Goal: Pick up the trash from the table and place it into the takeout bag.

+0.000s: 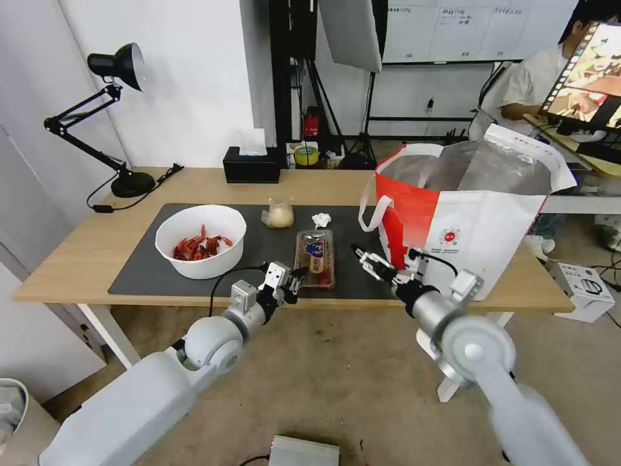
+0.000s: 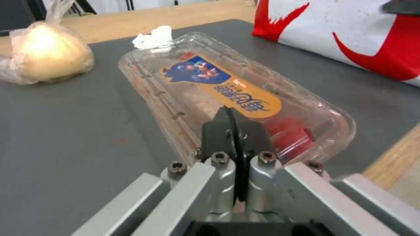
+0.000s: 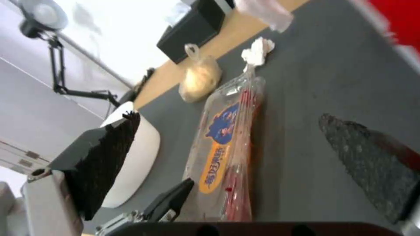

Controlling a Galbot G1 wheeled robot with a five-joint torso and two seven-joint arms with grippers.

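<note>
both arms are smooth pale grey tubes with rounded joints and silver wrist blocks, a black cable looping along each forearm. the left gripper point(image 1: 296, 277) has black fingers on silver brackets fastened with hex-socket screws. the right gripper point(image 1: 362, 257) has black, rough-textured pads point(image 3: 109, 157).

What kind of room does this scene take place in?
Probably an office or lab used as a filming studio: a desk lamp on the table, a softbox light and a whiteboard behind.
</note>
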